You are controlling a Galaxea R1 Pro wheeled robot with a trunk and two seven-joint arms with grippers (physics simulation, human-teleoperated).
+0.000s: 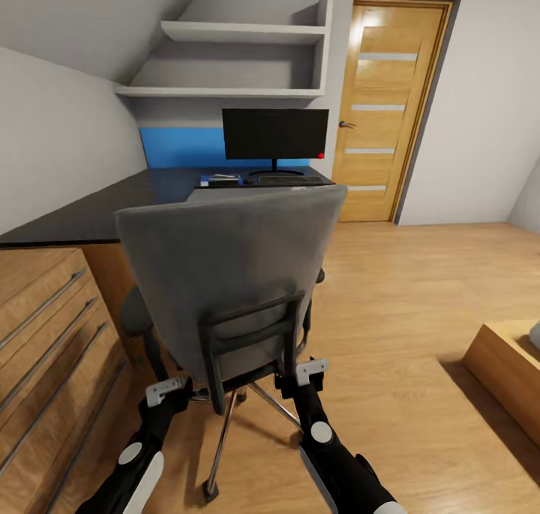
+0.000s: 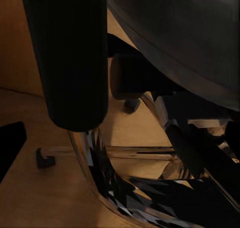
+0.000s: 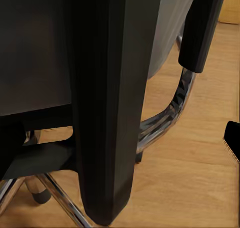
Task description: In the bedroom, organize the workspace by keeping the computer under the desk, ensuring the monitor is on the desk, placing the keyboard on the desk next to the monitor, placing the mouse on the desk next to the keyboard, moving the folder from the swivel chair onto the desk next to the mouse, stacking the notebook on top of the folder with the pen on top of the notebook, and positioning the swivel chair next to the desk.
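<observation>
While both arms reach low behind the swivel chair [image 1: 225,274], the left gripper [image 1: 166,392] and right gripper [image 1: 309,371] sit either side of the black back frame, probably placed to push or steer the chair toward the desk [image 1: 90,214]. Can't tell whether either claw is apart or clamped: the head view only gets the mounts. The left wrist view adds what the head view lacks: a black armrest post [image 2: 70,58], the chrome base [image 2: 130,183] and the seat underside, close up. The right wrist view gives the black back strut [image 3: 105,103] nearly touching the lens, with a chrome arm support beyond. Further off, the monitor [image 1: 275,133] stands on the desk with the keyboard [image 1: 289,178] in front and the folder [image 1: 220,179] just beside; door [image 1: 390,109] behind.
</observation>
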